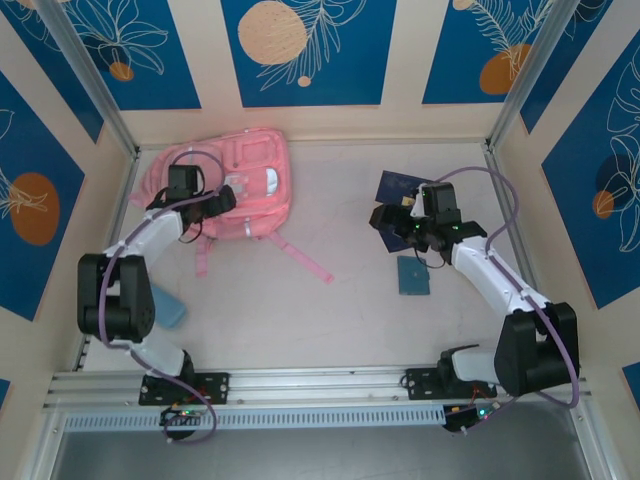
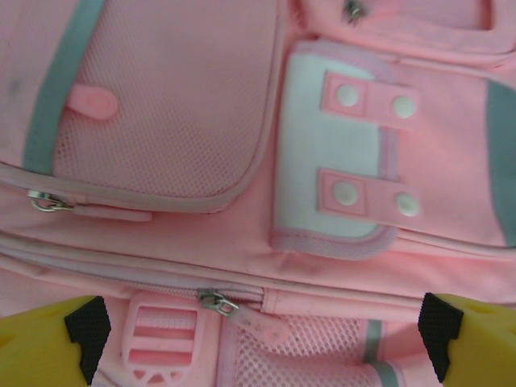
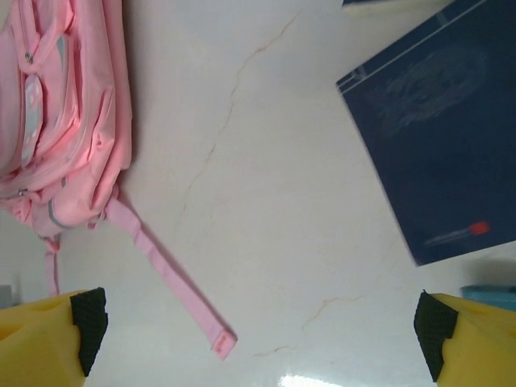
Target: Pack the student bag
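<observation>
Two claws were seen spread wide, with nothing gripped in either. From the top view, the student bag (image 1: 235, 180) was found lying flat at the far left of the worktop (image 1: 330, 310), and the left claw (image 1: 218, 204) was poised over its near edge. At the far right, dark blue booklets (image 1: 397, 187) were seen beside the right claw (image 1: 425, 236), with a teal case (image 1: 413, 275) just nearer. Detail too fine to be made out from above was supplied by the left wrist view. There, ahead of the left claw (image 2: 262, 339), a zipper pull (image 2: 216, 302), a pink buckle (image 2: 161, 334), a mesh pocket (image 2: 161, 105) and a white flap (image 2: 330, 173) with two snap tabs were shown. In the right wrist view, the right claw (image 3: 258, 330) was hung over bare worktop, with a loose pink strap (image 3: 169, 278) to one side and a dark blue booklet (image 3: 439, 137) to the other.
</observation>
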`<action>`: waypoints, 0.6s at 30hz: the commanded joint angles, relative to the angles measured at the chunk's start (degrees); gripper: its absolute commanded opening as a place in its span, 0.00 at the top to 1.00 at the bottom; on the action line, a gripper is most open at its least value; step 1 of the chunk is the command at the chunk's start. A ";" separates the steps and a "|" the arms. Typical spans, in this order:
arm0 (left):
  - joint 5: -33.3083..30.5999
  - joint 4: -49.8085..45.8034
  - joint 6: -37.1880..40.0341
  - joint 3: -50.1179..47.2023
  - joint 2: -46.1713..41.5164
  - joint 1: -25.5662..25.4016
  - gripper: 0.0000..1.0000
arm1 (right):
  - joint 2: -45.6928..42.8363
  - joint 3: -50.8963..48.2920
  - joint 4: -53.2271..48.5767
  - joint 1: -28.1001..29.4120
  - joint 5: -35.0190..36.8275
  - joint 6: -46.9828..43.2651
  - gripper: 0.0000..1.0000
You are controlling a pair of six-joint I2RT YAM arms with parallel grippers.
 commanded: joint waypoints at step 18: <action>14.47 -1.50 -3.13 -3.29 6.61 -7.16 0.03 | 6.26 2.81 -0.50 5.77 -0.11 4.64 0.01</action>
